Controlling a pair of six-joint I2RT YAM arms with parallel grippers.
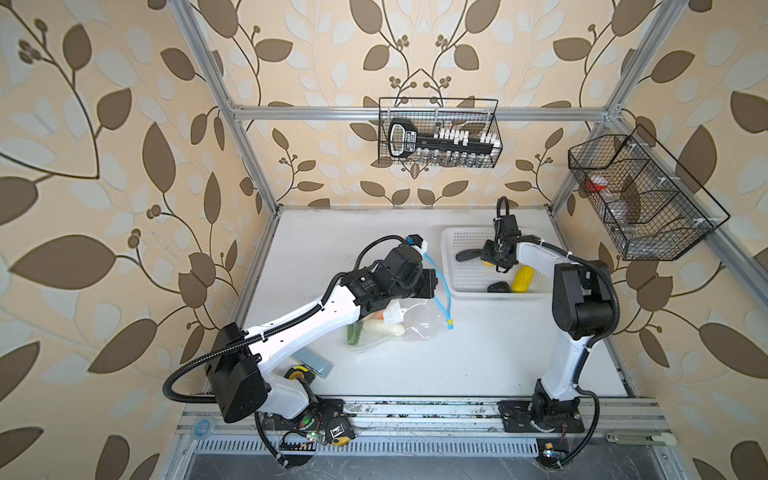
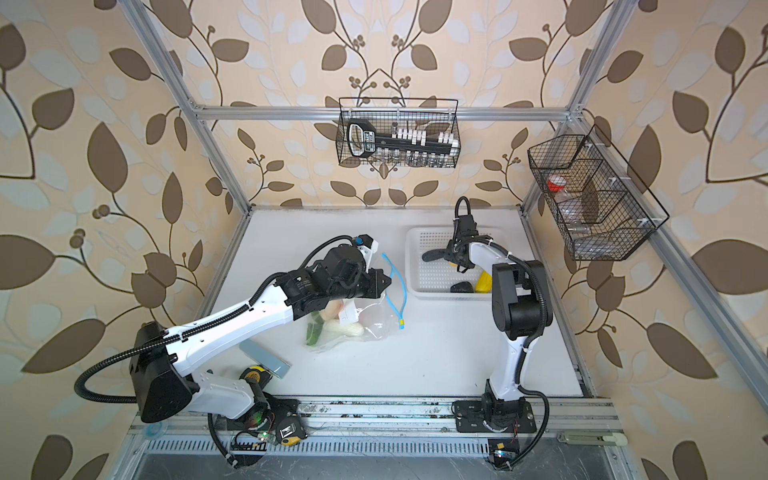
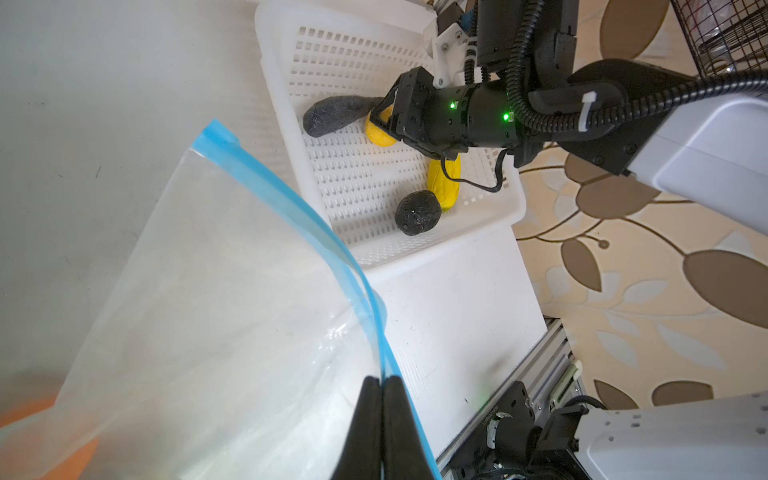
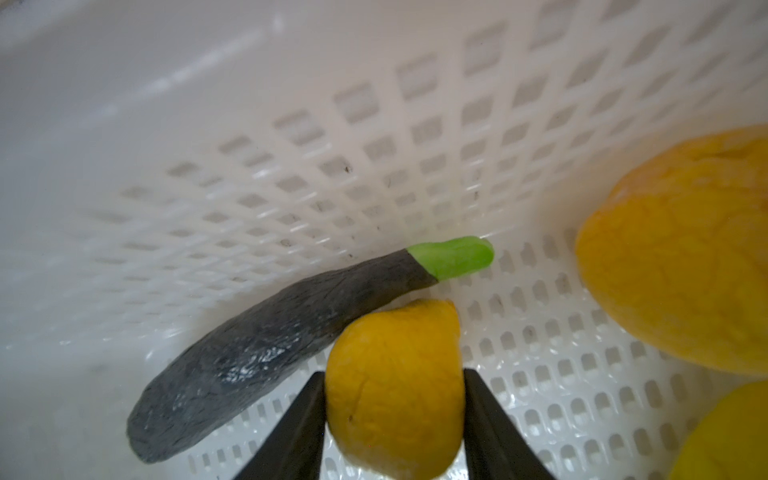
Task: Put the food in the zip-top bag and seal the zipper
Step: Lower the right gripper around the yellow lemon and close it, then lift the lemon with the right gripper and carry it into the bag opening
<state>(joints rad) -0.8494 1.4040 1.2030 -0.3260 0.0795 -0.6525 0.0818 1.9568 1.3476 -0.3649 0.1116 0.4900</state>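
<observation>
A white table (image 1: 457, 365) is being used as the work surface, and a white perforated basket (image 1: 465, 274) is being supported on it. Just beside the basket, off the corner nearest the left arm's base, a clear bag (image 1: 415, 320) is being held up by its rim while its lower part is being supported by the table.

The left gripper (image 3: 380, 380) is being held fully shut on the blue zipper (image 3: 291, 195) at the bag's rim, close to the basket's outer wall. From that grip the zipper is being curved up and away alongside the basket.

The right gripper (image 4: 394, 374) is being held inside the basket. Its jaws are about half open and are being held at both sides of a lemon (image 4: 395, 386). Whether the lemon is being lifted off the basket floor cannot be told.

Just beside the lemon, a dark eggplant (image 4: 266, 345) with a green stem is being supported by the basket floor. A yellow corn cob (image 1: 522, 279) and a dark round lump (image 1: 498, 286) are being shown side by side along the basket wall nearest the arm bases.

Outside the basket, a pale white vegetable (image 1: 386, 328), a green leafy piece (image 1: 354, 334) and a peach-coloured piece (image 2: 334, 308) are being held inside the bag. The small yellow tab (image 1: 450, 323) at the zipper's end is being shown near the basket's front wall, apart from it.
</observation>
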